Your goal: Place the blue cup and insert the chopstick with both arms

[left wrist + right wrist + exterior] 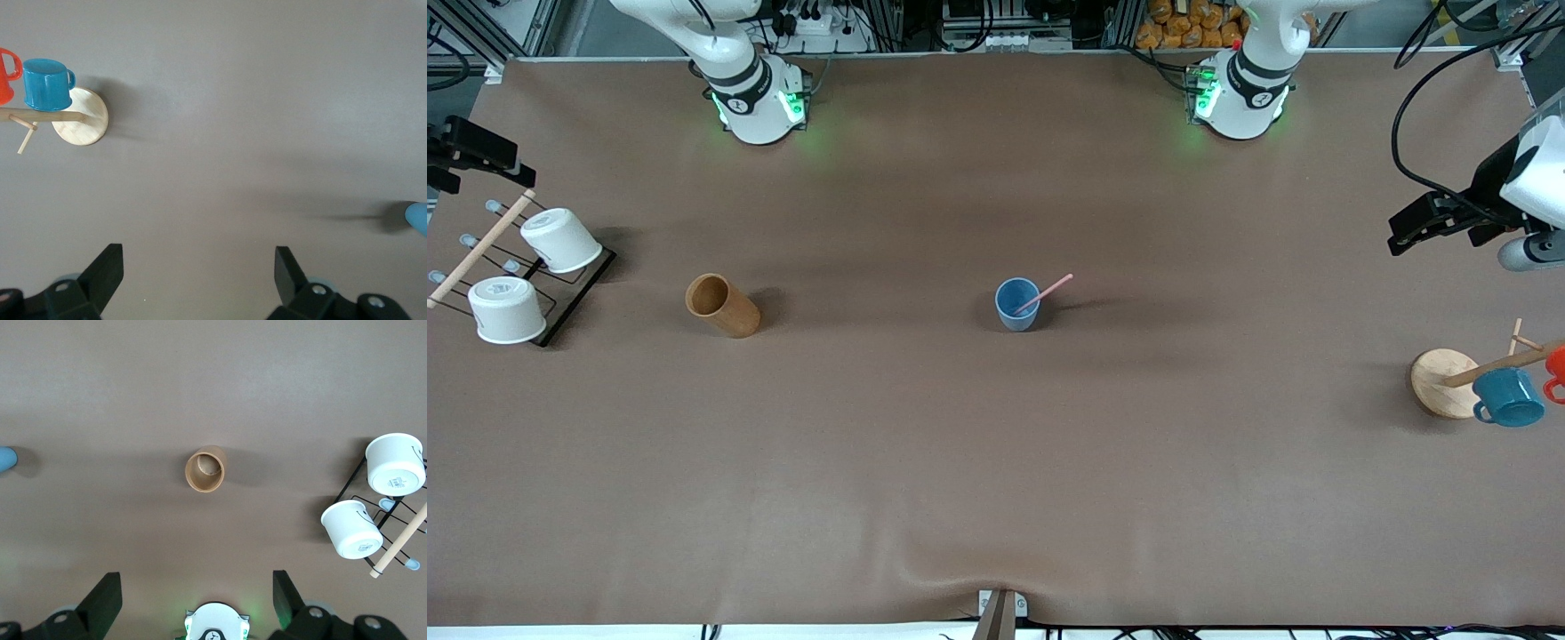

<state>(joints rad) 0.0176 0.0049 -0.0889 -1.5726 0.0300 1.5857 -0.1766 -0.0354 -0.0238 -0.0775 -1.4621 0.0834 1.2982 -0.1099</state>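
Note:
The light-blue cup [1017, 305] stands upright in the middle of the table. The pale-pink chopstick [1047, 292] stands in it, leaning toward the left arm's end. Only the cup's edge shows in the left wrist view [417, 217] and in the right wrist view [6, 459]. My left gripper [1403, 236] is open and empty, up over the table's left-arm end near the mug tree; its fingers [107, 267] are wide apart. My right gripper [511, 169] is open and empty, up over the rack of white cups; its fingers [107, 590] are wide apart.
A brown cylindrical holder [722, 305] stands toward the right arm's end. A black wire rack [560, 298] holds two white cups [560, 239] and a wooden rod. A wooden mug tree [1445, 382] carries a teal mug [1509, 396] and a red mug [1556, 366].

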